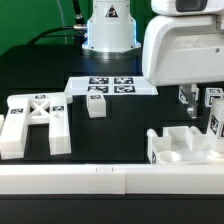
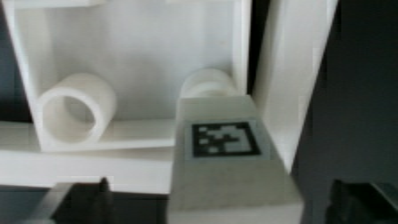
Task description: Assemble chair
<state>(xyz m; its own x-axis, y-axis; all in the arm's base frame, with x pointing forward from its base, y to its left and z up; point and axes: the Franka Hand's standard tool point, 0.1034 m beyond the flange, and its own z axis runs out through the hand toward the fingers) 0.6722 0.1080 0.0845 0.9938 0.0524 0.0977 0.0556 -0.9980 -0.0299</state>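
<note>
A narrow white chair piece with a square tag (image 2: 222, 138) runs between my gripper's two dark fingertips (image 2: 80, 200), with a gap on each side. My gripper (image 2: 222, 205) is open around it and not touching. Behind it lies a white chair part with round sockets (image 2: 80, 105). In the exterior view my gripper (image 1: 198, 100) hangs at the right, over the notched block (image 1: 180, 145) and beside an upright tagged piece (image 1: 213, 118). The X-braced frame (image 1: 35, 122) lies at the exterior view's left, and a small cube (image 1: 96, 104) sits near the middle.
The marker board (image 1: 112, 86) lies flat behind the cube, in front of the robot base (image 1: 108, 30). A long white rail (image 1: 100, 178) runs along the table's front edge.
</note>
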